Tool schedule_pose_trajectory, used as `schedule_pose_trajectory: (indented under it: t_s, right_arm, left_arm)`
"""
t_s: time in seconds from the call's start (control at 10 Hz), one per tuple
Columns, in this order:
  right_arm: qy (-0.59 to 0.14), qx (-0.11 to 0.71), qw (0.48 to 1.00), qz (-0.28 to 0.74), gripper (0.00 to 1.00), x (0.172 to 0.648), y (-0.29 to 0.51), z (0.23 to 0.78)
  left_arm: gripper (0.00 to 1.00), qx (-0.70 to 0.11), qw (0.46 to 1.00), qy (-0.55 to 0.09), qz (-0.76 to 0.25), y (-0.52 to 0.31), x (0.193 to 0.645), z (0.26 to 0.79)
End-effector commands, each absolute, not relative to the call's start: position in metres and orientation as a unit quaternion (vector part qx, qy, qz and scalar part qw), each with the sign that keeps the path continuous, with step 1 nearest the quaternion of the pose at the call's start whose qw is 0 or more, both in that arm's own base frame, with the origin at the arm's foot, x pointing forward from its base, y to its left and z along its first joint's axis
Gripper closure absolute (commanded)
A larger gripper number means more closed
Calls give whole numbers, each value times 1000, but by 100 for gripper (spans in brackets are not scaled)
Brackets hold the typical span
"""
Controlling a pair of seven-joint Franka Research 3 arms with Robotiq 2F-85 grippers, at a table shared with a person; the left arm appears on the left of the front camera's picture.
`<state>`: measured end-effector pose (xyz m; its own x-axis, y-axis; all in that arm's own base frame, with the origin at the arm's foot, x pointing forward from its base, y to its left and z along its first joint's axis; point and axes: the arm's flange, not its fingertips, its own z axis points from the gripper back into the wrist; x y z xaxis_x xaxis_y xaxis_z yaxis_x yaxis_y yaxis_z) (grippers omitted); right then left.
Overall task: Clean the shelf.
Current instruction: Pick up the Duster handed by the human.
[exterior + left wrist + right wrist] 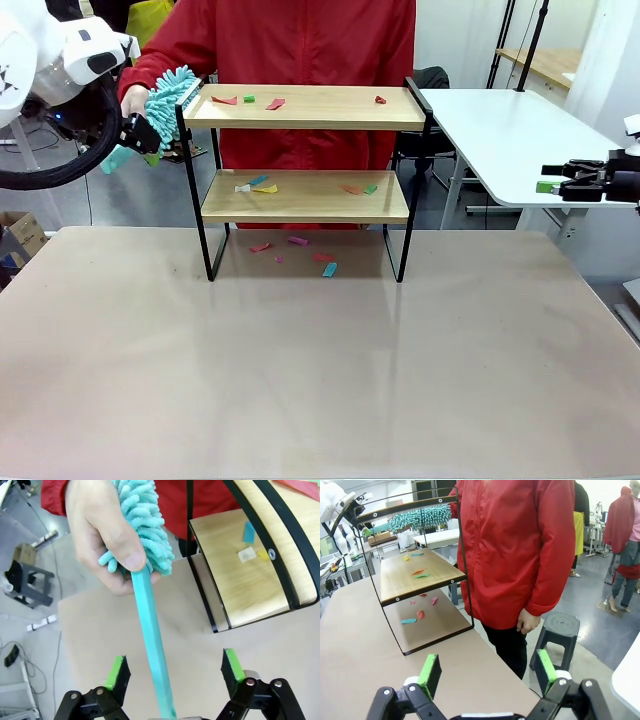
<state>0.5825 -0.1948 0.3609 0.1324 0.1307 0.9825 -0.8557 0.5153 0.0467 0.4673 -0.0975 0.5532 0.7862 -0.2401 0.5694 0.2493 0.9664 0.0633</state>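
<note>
Toward the far edge of the tabletop [300, 370], about midway along it, I see the shelf [320, 112]: two pale, smooth wooden boards in a thin black metal frame. Small coloured paper scraps [262, 187] lie on both boards and on the tabletop beneath. At the top board's left end a person's hand [100, 535] holds a fluffy teal duster [172, 95]. Its flat handle [152, 640] runs between my left arm's fingers [118, 672], which are spread wide and not touching it. My right arm's fingers [431, 674], by the far right corner, gape empty.
</note>
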Motion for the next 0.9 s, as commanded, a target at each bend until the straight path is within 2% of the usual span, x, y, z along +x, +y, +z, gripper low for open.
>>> schedule_pose_trajectory:
  t_s: [0.0, 0.1, 0.3, 0.4, 0.5, 0.6, 0.8]
  right_arm:
    - [-547, 332, 681, 355, 0, 583, -192, 370]
    - [-547, 332, 681, 355, 0, 583, -192, 370]
    - [-547, 332, 681, 355, 0, 583, -192, 370]
    - [-547, 332, 681, 355, 0, 583, -192, 370]
    - [-547, 332, 681, 355, 0, 583, -192, 370]
    - [-547, 332, 681, 355, 0, 583, -192, 370]
    - [-547, 332, 681, 355, 0, 583, -192, 370]
  left_arm:
    - [59, -9, 949, -296, -109, -95, 469, 560]
    - [100, -9, 948, -299, -110, -94, 470, 562]
    - [100, -7, 948, -299, -109, -93, 469, 562]
    - [86, -4, 948, -299, -111, -93, 470, 563]
    - [96, -4, 948, -297, -111, -93, 470, 564]
    - [100, 0, 949, -296, -109, -93, 470, 564]
    - [100, 4, 951, -292, -103, -93, 470, 563]
